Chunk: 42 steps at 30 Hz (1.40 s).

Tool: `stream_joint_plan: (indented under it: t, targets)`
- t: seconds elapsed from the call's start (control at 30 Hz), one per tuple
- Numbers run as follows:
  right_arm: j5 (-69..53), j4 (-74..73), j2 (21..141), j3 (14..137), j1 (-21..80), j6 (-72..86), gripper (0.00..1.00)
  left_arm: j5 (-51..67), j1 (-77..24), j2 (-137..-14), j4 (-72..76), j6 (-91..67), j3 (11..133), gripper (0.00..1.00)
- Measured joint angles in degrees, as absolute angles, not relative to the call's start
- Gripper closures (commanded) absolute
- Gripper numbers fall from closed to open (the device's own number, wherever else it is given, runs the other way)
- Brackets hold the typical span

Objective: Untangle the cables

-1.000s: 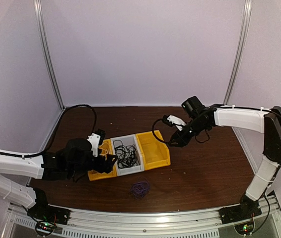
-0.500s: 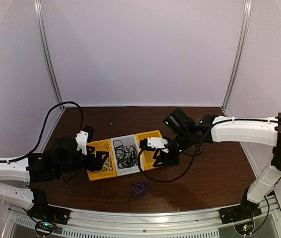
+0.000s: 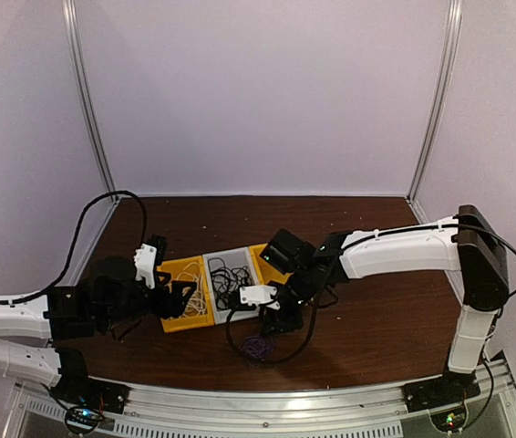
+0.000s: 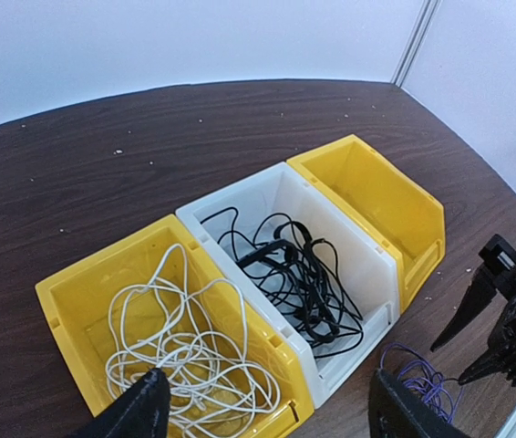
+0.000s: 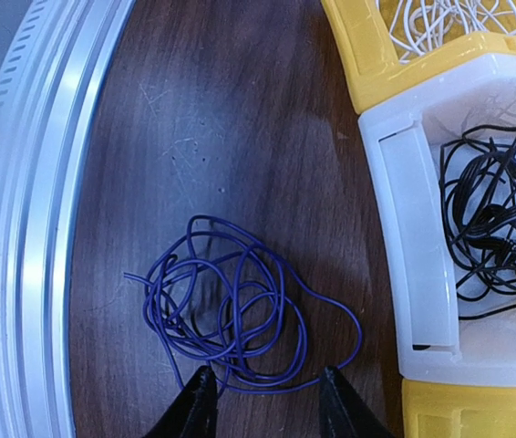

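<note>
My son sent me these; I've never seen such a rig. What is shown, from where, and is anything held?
Two white-and-black robot arms are bolted at the near edge of a brown table. The wide picture comes from a fixed camera above and behind them; the other two come from a camera on each wrist, with that arm's own fingers at the bottom. Three plastic bins stand in a row: a yellow bin holding a thin white cable, a white bin holding tangled black cables, and an empty yellow bin. A purple cable lies on the table before them. The left hand is open near the white cable, the right hand open over the purple cable. Neither holds anything.
</note>
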State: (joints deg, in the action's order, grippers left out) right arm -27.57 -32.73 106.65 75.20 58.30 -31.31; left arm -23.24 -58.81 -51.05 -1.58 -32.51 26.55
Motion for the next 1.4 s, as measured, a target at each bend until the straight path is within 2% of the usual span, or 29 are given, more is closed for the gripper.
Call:
stream_joint_plan:
  t: [0.3, 0.33, 0.43, 0.5, 0.7, 0.83, 0.97, 1.03, 1.07, 1.13, 1.27, 1.4]
  targets:
    - [-30.6, -32.8, 110.3, 77.8, 58.7, -30.9, 0.66, -23.6, -58.8, -50.5, -1.6, -32.0, 26.6, 0.23]
    - [-30.9, -32.9, 110.4, 77.8, 58.8, -30.8, 0.7, -23.6, -58.8, -50.5, -1.7, -31.9, 26.6, 0.24]
    - [-31.5, -32.9, 110.5, 77.8, 58.9, -30.4, 0.92, -24.0, -58.8, -50.5, -1.7, -31.7, 26.6, 0.24]
    - [-31.7, -33.1, 110.7, 77.8, 58.9, -30.5, 1.0, -24.2, -58.8, -50.5, -1.7, -31.6, 26.6, 0.23]
    - [-32.0, -36.4, 110.5, 80.4, 58.9, -30.3, 1.0, -21.6, -58.8, -50.5, 2.1, -27.8, 25.5, 0.2]
    - [-32.6, -40.1, 106.5, 84.3, 58.9, -30.1, 1.0, -13.5, -58.8, -50.1, 17.0, -22.5, 19.2, 0.19]
    - [-33.6, -42.6, 101.2, 91.4, 58.9, -29.5, 1.0, -4.4, -58.9, -56.8, 29.2, -18.6, 19.1, 0.19]
    - [-34.4, -43.0, 99.4, 94.3, 58.8, -29.1, 1.0, 0.6, -59.5, -63.2, 34.7, -16.9, 21.9, 0.25]
    - [-34.9, -43.4, 98.6, 95.4, 58.7, -28.8, 1.0, 2.5, -59.9, -65.9, 36.9, -16.5, 23.1, 0.3]
    - [-36.0, -44.2, 97.7, 96.9, 58.3, -28.2, 1.0, 6.9, -60.8, -72.4, 42.9, -15.8, 26.1, 0.47]
    - [-38.3, -46.5, 97.6, 99.2, 57.2, -27.2, 1.0, 14.5, -61.3, -84.6, 52.2, -15.9, 31.1, 0.73]
    - [-40.0, -50.2, 97.1, 102.4, 54.2, -25.9, 1.0, 18.5, -61.2, -94.5, 63.2, -17.8, 33.0, 0.81]
